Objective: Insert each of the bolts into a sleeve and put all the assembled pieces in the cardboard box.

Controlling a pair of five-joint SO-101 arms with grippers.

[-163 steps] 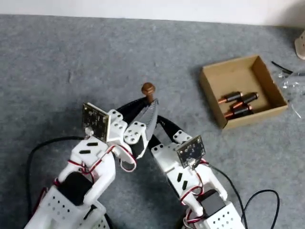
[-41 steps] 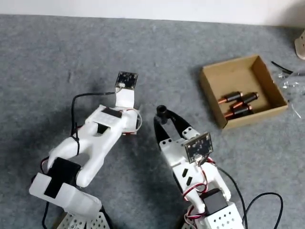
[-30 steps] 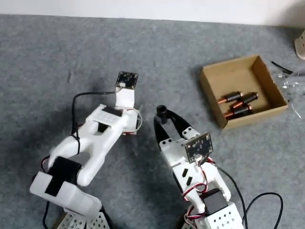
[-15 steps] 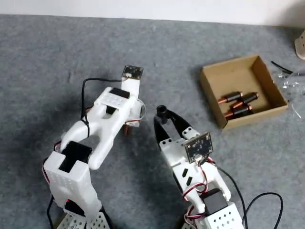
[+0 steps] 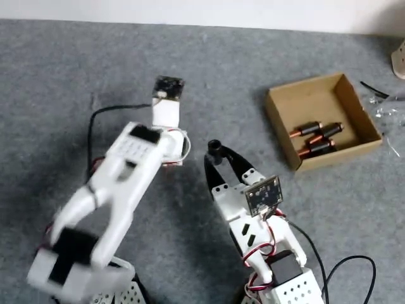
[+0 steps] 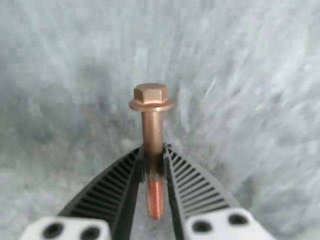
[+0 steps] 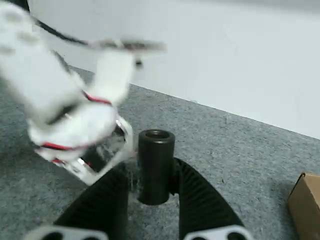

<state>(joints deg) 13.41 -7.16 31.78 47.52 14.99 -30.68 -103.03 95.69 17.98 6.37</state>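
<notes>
**Bolt and sleeve each gripped, three pieces already boxed**

Over the middle of the grey surface (image 5: 63,63), the left gripper (image 6: 153,151) is clamped on a copper bolt (image 6: 151,120) by its shank. Just to its right, the right gripper (image 7: 155,176) is closed around a black sleeve (image 7: 155,160), open end showing. Near the far right edge, the cardboard box (image 5: 281,126) holds three assembled pieces (image 5: 314,139). What seems left is to mate this pair and box it.

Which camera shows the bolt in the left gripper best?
Left wrist view: the bolt is seen from head to threads, its shank clamped in the left gripper. In the high view the left arm covers it. The right wrist view catches that arm, but the bolt cannot be made out there.
</notes>
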